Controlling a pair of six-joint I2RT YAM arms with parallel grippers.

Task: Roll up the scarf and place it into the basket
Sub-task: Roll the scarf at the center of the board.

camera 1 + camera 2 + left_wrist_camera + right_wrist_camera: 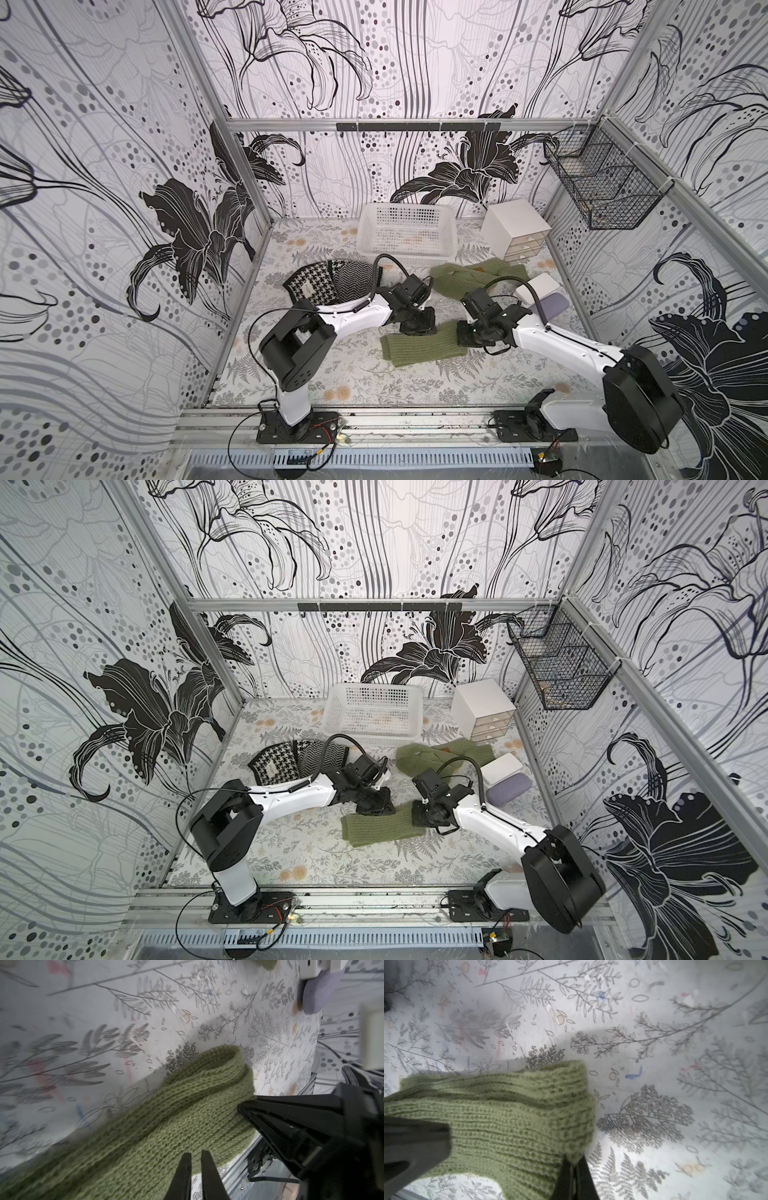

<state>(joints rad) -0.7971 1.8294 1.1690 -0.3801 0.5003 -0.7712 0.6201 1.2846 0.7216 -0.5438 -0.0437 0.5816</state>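
The green knitted scarf lies in the middle of the floral table, and its right end is folded over. More green knit lies bunched in front of the white perforated basket at the back; the stretch between the two green parts is hidden under my arms. My left gripper stands at the scarf's far edge, its jaws closed to a thin slit with the knit at their tips. My right gripper is shut on the corner of the folded end.
Black-and-white patterned cloths lie at the back left. A white drawer box stands right of the basket. Near the right wall are a small white box and a lilac case. A black wire basket hangs on the right wall.
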